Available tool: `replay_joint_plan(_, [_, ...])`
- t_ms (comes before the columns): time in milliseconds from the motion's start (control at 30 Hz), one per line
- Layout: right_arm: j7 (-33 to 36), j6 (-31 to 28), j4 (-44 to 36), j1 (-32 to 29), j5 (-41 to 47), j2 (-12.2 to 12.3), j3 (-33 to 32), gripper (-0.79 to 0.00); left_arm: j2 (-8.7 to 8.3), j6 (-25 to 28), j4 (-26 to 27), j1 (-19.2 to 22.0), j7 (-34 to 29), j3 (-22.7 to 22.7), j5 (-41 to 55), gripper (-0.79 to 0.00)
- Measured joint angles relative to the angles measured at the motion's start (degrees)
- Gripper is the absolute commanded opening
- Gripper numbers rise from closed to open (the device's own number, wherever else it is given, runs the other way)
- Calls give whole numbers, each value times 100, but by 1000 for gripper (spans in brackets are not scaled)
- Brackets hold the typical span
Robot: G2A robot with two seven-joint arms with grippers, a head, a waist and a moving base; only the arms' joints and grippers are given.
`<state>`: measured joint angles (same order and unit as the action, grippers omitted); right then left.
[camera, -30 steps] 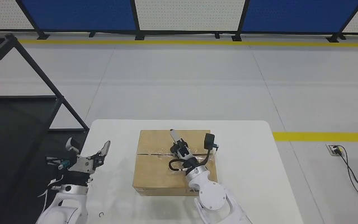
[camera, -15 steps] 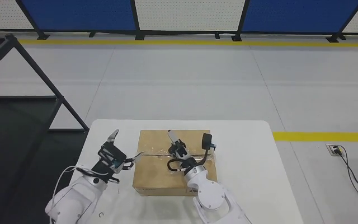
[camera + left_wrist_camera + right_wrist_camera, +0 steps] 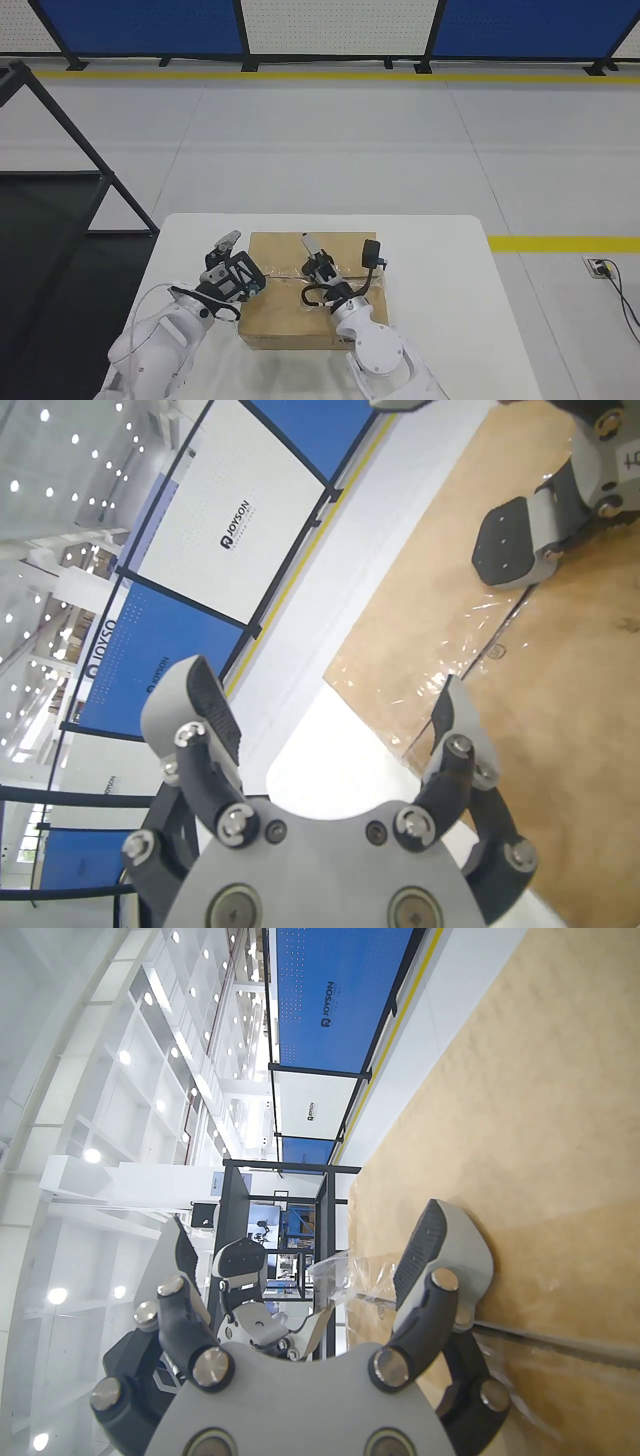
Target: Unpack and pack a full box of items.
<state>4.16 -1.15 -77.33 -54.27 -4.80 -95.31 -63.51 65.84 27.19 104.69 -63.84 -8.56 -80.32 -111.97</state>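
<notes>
A closed cardboard box (image 3: 278,315) lies in the middle of the white table (image 3: 440,300), with clear tape (image 3: 452,650) over its middle seam. My left gripper (image 3: 232,262) is open at the box's left end. In the left wrist view (image 3: 332,710) one fingertip (image 3: 456,705) touches the crinkled tape at the seam's end, and the other hangs off the box. My right gripper (image 3: 313,255) is open on top of the box (image 3: 525,1128), one finger (image 3: 432,1243) lying by the seam. A loose flap of tape (image 3: 332,1273) sticks up between the two grippers.
A black metal rack (image 3: 60,130) stands off the table's left side. A small dark ring (image 3: 180,383) lies near the table's front left. Bare tabletop stretches to the right of the box. Blue and white panels (image 3: 330,25) close the room behind.
My left gripper has swung from the table's left edge over to the box's left end at the seam. The right gripper has stayed on top of the box.
</notes>
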Motion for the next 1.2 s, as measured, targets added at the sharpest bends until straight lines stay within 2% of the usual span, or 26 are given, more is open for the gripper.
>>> replay_joint_plan(133, [2,-15,2,2,1,-2,-5,0,10,-81,-18,72,-180,104,-133,-274])
replay_joint_plan(200, [4,-19,2,2,-2,-2,-7,0,16,-109,-36,112,-282,160,-196,-419])
replay_joint_plan(333, [5,-35,0,-1,-6,-4,-8,0,30,-61,-150,203,-430,247,-166,-474])
replay_joint_plan(467, [14,-39,1,-3,3,-6,-9,0,45,43,-290,325,-527,329,-78,-594])
replay_joint_plan(533, [14,-39,-2,-7,1,-7,-6,0,49,63,-317,345,-537,346,-26,-662])
replay_joint_plan(600, [9,-41,-9,-12,-3,-8,-3,0,52,63,-329,346,-553,334,59,-785])
replay_joint_plan(733, [3,-49,-18,-20,-15,-10,5,0,59,-17,-303,274,-540,250,342,-785])
replay_joint_plan(1033, [5,-50,-15,-20,-24,-16,10,0,66,-191,-158,-188,-303,-94,1405,-785])
replay_joint_plan(1200, [11,-47,0,-7,-24,-19,8,0,91,-604,-117,-437,-169,-223,1926,-785])
